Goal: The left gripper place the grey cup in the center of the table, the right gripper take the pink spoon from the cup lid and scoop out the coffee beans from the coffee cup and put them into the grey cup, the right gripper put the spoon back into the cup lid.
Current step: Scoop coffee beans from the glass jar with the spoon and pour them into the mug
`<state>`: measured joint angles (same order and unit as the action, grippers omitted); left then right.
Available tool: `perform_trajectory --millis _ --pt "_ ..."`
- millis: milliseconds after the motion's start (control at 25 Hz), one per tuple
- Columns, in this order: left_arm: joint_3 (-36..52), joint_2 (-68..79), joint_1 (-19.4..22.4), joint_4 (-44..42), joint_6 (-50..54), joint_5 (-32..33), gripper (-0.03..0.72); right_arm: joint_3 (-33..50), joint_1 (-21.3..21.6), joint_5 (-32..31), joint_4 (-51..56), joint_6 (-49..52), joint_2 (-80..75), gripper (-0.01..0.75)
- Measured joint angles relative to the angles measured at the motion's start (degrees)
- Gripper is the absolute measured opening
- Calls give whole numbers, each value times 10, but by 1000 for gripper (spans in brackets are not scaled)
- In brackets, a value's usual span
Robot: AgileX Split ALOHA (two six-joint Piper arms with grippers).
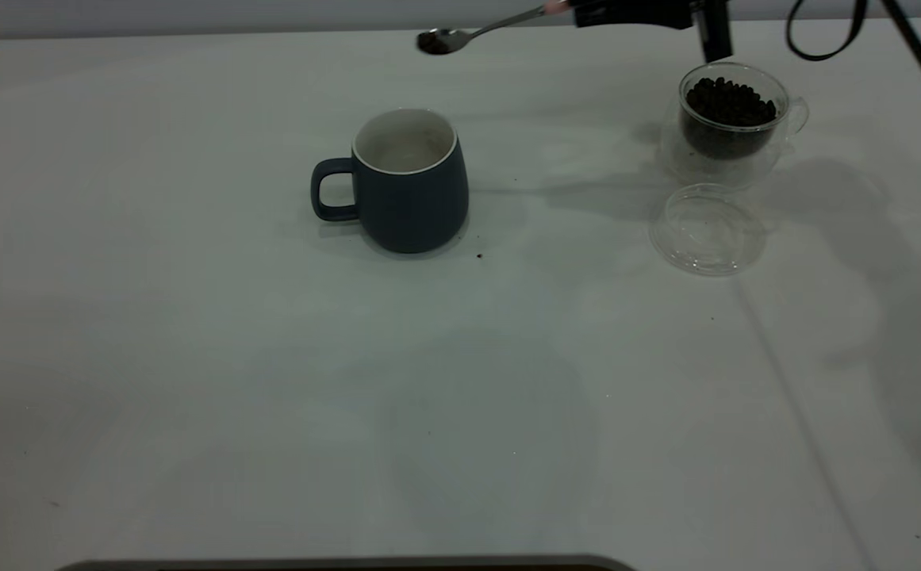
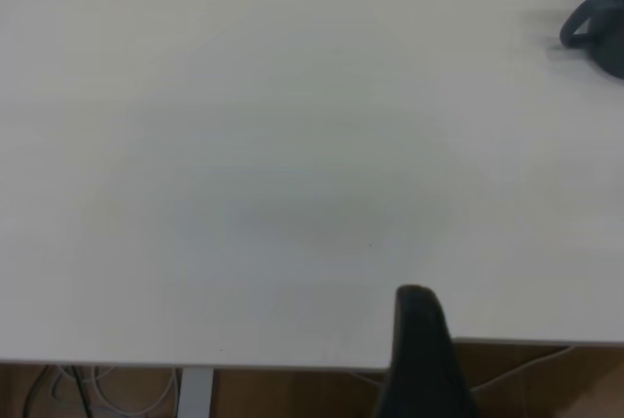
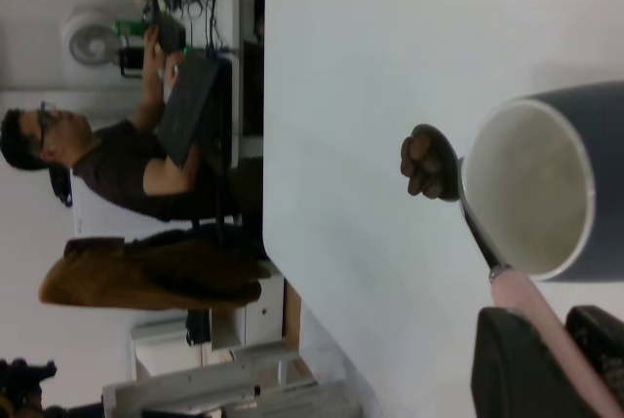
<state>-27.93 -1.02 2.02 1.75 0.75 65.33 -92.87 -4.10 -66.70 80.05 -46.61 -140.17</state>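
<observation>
The grey cup (image 1: 408, 182) stands upright near the middle of the table (image 1: 190, 357), handle to the left, its white inside bare. My right gripper (image 1: 627, 12) is shut on the pink spoon (image 1: 492, 28) and holds it in the air beyond the cup. The spoon bowl carries coffee beans (image 3: 426, 165) just outside the grey cup's (image 3: 546, 184) rim. The pink handle (image 3: 531, 306) runs between my right gripper's (image 3: 561, 364) jaws. The coffee cup (image 1: 734, 119), full of beans, stands at the right with the bare cup lid (image 1: 706, 230) in front. My left gripper (image 2: 421, 355) hangs at the table edge.
One stray bean (image 1: 479, 255) lies by the grey cup's base. A seated person (image 3: 117, 165) is beyond the table's far edge, with chairs and cables behind. A black cable (image 1: 825, 36) hangs over the back right corner.
</observation>
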Motion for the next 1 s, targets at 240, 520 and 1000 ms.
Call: perform_trajectory --millis 240,520,1000 --pt "0 0 0 0 0 0 567 0 -25 8 -3 -3 0 100" --pt "0 0 0 0 1 0 567 0 -48 71 -37 -20 0 100" --pt "0 0 0 1 1 0 567 0 -65 145 -100 -183 46 100"
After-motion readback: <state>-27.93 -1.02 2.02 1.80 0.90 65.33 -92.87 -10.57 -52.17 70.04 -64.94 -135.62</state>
